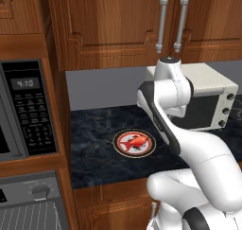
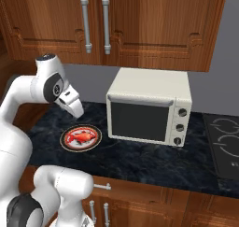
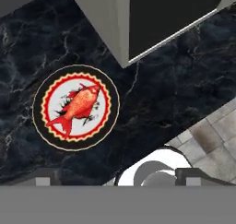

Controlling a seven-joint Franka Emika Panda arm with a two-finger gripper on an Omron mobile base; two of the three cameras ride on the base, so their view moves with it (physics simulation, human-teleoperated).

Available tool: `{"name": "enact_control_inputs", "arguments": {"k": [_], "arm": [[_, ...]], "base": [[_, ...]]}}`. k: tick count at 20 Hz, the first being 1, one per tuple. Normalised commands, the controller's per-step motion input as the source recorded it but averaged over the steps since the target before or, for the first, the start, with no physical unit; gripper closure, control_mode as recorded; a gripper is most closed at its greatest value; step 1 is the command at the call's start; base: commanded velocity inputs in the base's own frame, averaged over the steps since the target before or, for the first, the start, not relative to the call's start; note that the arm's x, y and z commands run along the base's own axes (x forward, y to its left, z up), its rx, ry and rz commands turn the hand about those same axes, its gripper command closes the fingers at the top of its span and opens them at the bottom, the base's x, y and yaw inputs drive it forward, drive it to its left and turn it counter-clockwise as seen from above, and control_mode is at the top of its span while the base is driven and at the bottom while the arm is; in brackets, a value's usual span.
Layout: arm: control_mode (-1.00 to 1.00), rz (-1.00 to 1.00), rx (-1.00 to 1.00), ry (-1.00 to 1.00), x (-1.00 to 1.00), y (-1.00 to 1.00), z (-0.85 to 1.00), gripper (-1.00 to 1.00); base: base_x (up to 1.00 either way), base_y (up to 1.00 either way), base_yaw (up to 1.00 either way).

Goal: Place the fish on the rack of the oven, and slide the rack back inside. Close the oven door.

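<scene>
The gripper (image 3: 117, 174) hangs well above the counter, looking down; its two dark finger tips (image 3: 44, 176) stand far apart at the bottom of the hand view, jaws spread wide with nothing between them.

Below it lies one fish (image 3: 78, 107), bright red-orange with a paler belly and a forked tail, spanning most of the single round plate (image 3: 46, 134) it rests on. The plate has a black rim, a red scalloped ring and a white centre. In the hand view the fish's long axis runs diagonally, head toward the upper right, tail toward the lower left. In the left base view the fish (image 1: 137, 141) lies roughly left to right across the plate (image 1: 124, 149), which sits on the dark marbled counter (image 1: 94, 129), left of the arm and apart from the one white toaster oven (image 2: 148, 106) farther right.

Two silver handles (image 2: 85, 23) hang on the wooden cabinets above. At the far left stand one black microwave keypad (image 1: 28, 110) and, below it, the grey oven (image 1: 28, 191) with a round knob (image 1: 40, 192) and the rack (image 1: 28, 217) of thin wires showing beneath.
</scene>
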Motion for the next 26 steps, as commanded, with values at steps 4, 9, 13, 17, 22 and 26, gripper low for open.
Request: {"name": "enact_control_inputs", "arguments": {"k": [4, 9, 13, 17, 22, 26], "arm": [[-1.00, -0.37, 0.11, 0.00, -0.08, 0.31, -0.42, -1.00], [-1.00, -0.39, 0.13, -0.02, -0.15, 0.25, -0.51, -1.00], [-1.00, -0.29, 0.12, 0.00, 0.00, 0.11, -0.38, -1.00], [-1.00, -0.16, 0.09, 0.00, 0.15, 0.00, -0.45, -1.00], [-1.00, -0.04, 0.07, 0.00, 0.33, 0.00, -0.30, -1.00], [-1.00, 0.00, 0.03, 0.14, 0.53, 0.00, -0.06, -1.00]], "base": [[0.00, 0.00, 0.00], [0.00, 0.00, 0.00], [0.00, 0.00, 0.00], [0.00, 0.00, 0.00], [0.00, 0.00, 0.00], [0.00, 0.00, 0.00]]}}
